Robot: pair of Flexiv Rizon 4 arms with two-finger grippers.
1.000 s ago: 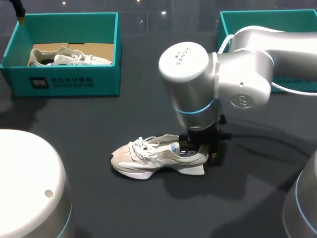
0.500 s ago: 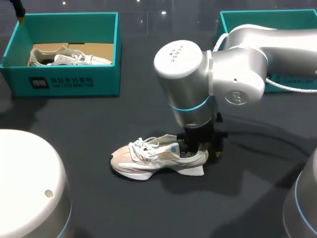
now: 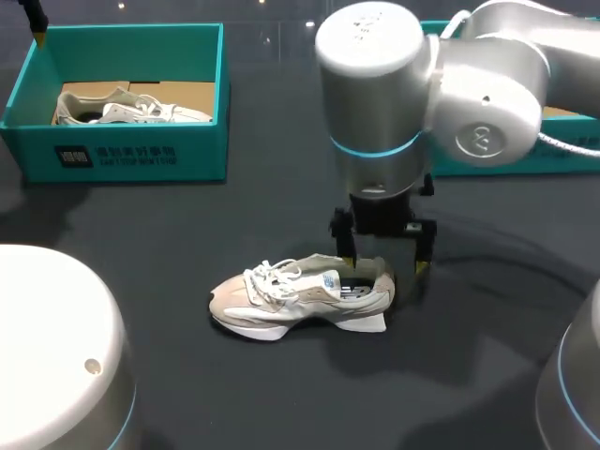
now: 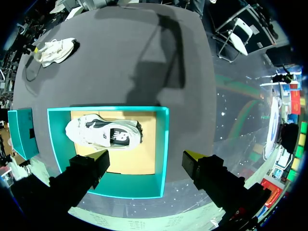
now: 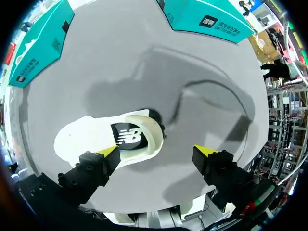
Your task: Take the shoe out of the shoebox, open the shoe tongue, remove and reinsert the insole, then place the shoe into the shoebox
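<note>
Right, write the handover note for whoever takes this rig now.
Left gripper: open, empty, above the shoebox, which holds another shoe.
Right gripper: open, empty, over the heel of the shoe on the table.
Done: shoe is out of the shoebox; the insole lies inside it.
Unclear: whether the insole was already pulled and refitted.
Left: shoe back into the shoebox.

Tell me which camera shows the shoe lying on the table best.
The head view: the whole shoe lies side-on, laces to heel. The right wrist view shows the shoe from above the heel, looking into its opening. The left wrist view shows it tiny, far across the table.
</note>
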